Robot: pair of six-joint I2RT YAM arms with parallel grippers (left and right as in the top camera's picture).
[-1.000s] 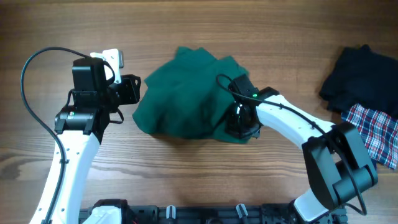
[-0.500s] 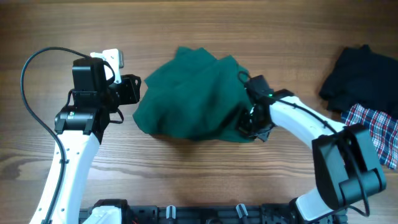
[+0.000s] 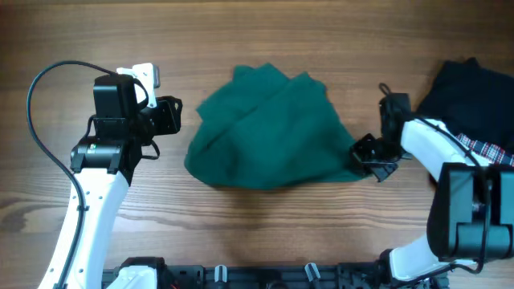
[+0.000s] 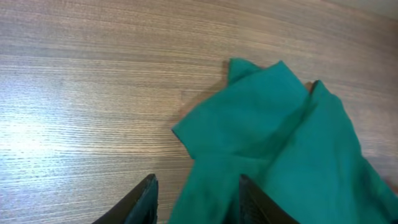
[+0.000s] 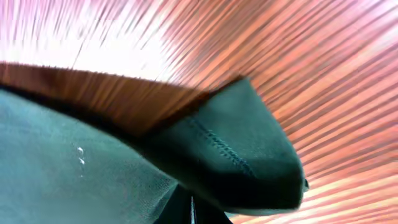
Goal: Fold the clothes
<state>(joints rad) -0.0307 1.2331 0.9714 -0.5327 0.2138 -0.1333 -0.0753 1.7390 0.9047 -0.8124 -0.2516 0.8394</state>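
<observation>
Dark green, the plain soft cloth garment [image 3: 269,132] lies in a rumpled heap at the middle of the brown wood-grain desk [image 3: 321,40], with folds running from its upper edge down toward its lower left. Its lower right corner is drawn out to a point, and the right jaws are clamped on it, at the end of the white right arm [image 3: 426,144], which reaches in from the desk's right side. The right wrist camera sits very close: a stitched hem of the green garment [image 5: 249,143] fills much of its view, with blurred wood behind. The left jaws stand apart and hold nothing, just beside the garment's left edge, with a strip of bare wood between them and the cloth in the overhead view. From the left wrist, two dark fingers [image 4: 146,199] frame the bottom of the picture and the green garment [image 4: 273,137] spreads ahead and to the right. At the far right of the desk a crumpled black cloth garment [image 3: 466,92] rests near a red, blue and white plaid garment [image 3: 491,151], which is partly hidden under the right arm. Both are well apart from the green garment.
</observation>
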